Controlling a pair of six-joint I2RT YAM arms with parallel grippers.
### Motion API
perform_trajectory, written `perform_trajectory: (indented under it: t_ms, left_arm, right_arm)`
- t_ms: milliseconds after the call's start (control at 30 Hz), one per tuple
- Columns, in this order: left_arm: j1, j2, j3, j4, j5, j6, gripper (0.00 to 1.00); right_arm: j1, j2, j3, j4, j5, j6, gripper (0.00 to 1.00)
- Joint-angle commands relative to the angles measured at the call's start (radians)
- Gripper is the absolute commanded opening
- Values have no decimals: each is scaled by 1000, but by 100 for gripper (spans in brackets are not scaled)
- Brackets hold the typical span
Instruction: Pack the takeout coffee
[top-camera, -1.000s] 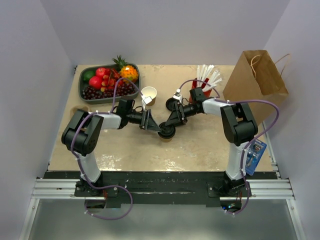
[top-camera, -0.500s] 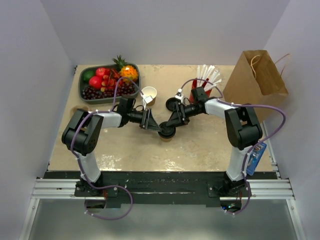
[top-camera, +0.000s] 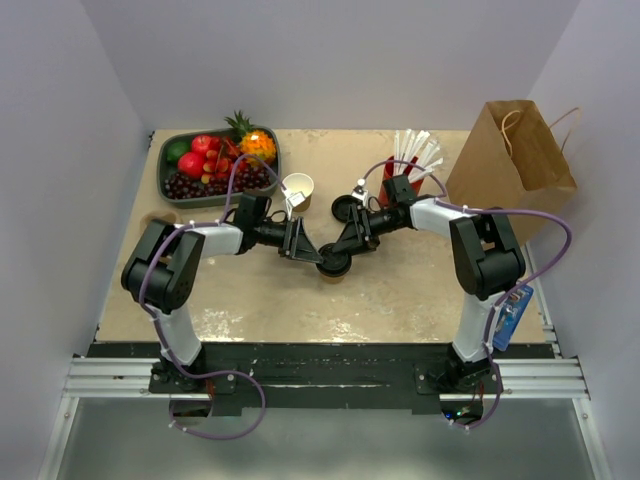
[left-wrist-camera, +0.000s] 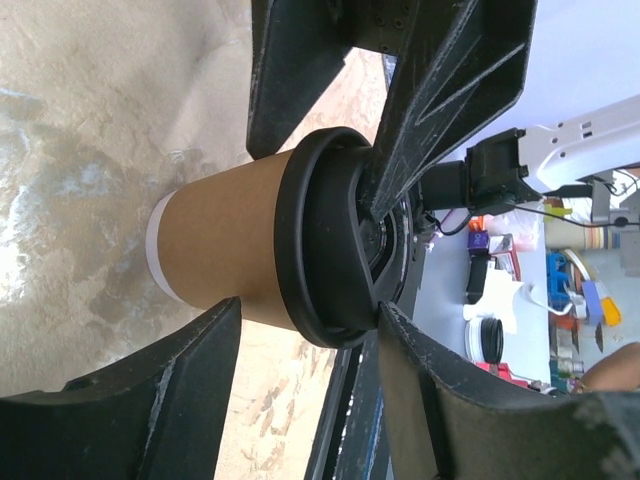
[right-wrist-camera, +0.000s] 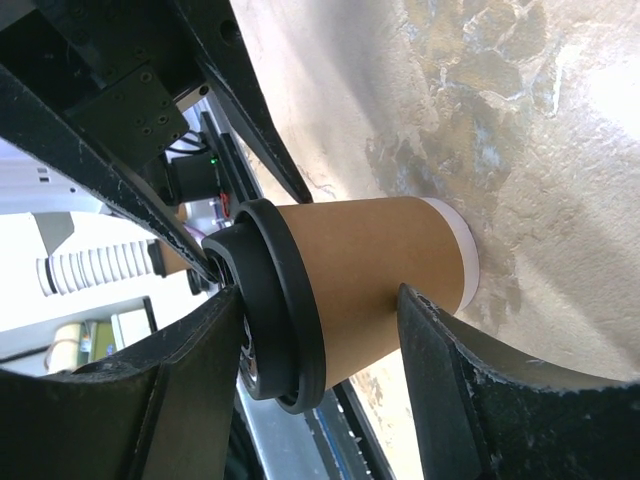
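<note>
The takeout coffee (top-camera: 334, 266) stands upright mid-table, a tan cup with a white base band and a black lid. Both grippers meet at it. My left gripper (top-camera: 317, 256) comes from the left. In the left wrist view (left-wrist-camera: 310, 305) its jaws are open, one finger beside the cup body (left-wrist-camera: 220, 250) and the other at the lid's (left-wrist-camera: 335, 250) top edge. My right gripper (top-camera: 341, 248) comes from the right. In the right wrist view (right-wrist-camera: 320, 292) it is open, one finger at the lid (right-wrist-camera: 270, 300) and one touching the cup's side (right-wrist-camera: 370, 270).
A lidless paper cup (top-camera: 298, 188) and a loose black lid (top-camera: 345, 208) sit just behind. A red cup with white straws (top-camera: 408, 165) stands back right beside the open brown paper bag (top-camera: 512, 160). A fruit tray (top-camera: 170, 150) is back left.
The right arm's elbow has shifted slightly to the right. Both grippers and the cup stay where they were.
</note>
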Motion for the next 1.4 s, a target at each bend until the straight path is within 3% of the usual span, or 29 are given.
perform_trajectory:
  t_ms: [0,100,300,467,833,1200,1367]
  left_arm:
    - [5,66,-35,-134,-465,149,59]
    - [5,58,-29,-139,-465,149,59]
    - [7,-11,-60,8,-269,144,62]
    - [10,-48,-46,115,-105,88,64]
    - [50,-125,-72,121,-48,55,65]
    - [50,-158,-123,251,-11,-63,65]
    - [53,-165,-109,165,-60,-32,63]
  right_arm:
    - [-7,68,-69,-61,335,-20,58]
    - [-6,57,-58,-81,328,-58,60]
    - [11,-93,-28,2,204,-147,73]
    - [13,-136,11,-19,147,-178,77]
    - [-4,-225,-31,-29,125,-172,77]
    - [-21,-241,-52,-49,137,-168,71]
    - [-20,-247,-58,-95,153,-199,68]
